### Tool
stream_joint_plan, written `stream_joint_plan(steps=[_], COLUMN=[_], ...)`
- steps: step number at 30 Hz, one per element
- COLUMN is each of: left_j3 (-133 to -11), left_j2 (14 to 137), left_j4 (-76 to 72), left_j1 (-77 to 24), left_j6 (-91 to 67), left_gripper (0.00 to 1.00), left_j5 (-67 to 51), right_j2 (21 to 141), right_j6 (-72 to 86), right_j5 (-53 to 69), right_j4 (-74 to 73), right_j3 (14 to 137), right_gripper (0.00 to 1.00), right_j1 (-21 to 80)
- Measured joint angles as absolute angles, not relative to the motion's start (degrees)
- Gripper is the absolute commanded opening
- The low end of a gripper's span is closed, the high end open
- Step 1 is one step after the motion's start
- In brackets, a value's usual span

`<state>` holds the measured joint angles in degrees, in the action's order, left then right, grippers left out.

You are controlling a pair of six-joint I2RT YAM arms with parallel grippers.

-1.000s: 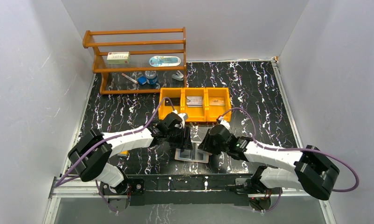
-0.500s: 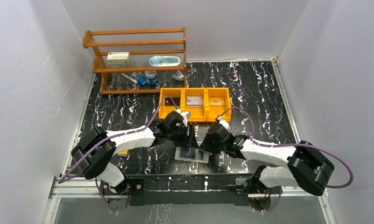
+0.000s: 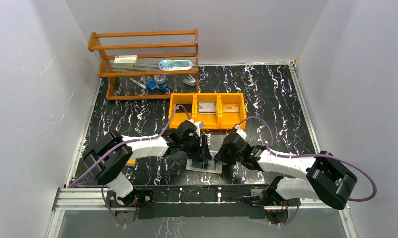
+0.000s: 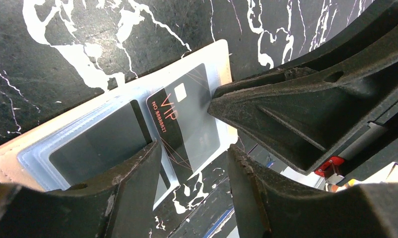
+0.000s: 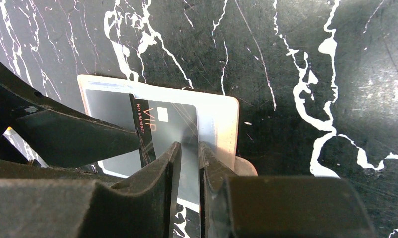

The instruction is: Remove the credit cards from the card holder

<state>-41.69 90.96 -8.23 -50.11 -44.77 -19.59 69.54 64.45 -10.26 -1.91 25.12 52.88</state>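
Right wrist view: the right tool point(image 5: 189, 146), pressed almost together, nips the black VIP card point(image 5: 160, 126) by its long edge. The card lies long-ways in the card holder point(image 5: 222, 124). The left tool point(image 4: 193, 148) is spread.

Card point(image 4: 187, 124) seemingly in holder point(image 4: 221, 58) — tray point(image 3: 207, 127) behind, shelf point(image 3: 142, 45) back-left.

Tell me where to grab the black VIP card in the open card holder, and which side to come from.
Pinch the black card by the long edge opposite its VIP lettering, coming in low from the right arm's side. It lies flat on the card holder, and its lettered side seems tucked beside the grey card, so only that edge looks free to lift and slide out.
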Motion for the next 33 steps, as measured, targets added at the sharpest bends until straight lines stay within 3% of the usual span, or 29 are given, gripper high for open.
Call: stream_joint_plan(steps=[9, 12, 26, 33], left_j3=[-40.9, -40.3, -39.4, -39.6], left_j2=[92.1, 92.2, 89.5, 89.1], left_j4=[-10.6, -11.6, -9.6, -8.1], left_j1=[-50.1, -50.1, -50.5, -50.4], left_j6=[-47.5, -48.6, -50.8, -49.1], left_gripper=[0.46, 0.46, 0.55, 0.51], left_j5=[-19.8, -19.6, -15.9, -16.8], right_j2=[69.5, 69.5, 69.9, 70.1], right_j6=[64.7, 64.8, 64.8, 64.8], right_j5=[-10.2, -10.0, -8.8, -8.4], right_j4=[-1.5, -1.5, -0.7, -0.4], right_j3=[24.9, 24.9, 24.6, 24.6], right_gripper=[0.27, 0.22, 0.20, 0.20], right_j1=[52.8, 52.6, 52.5, 52.5])
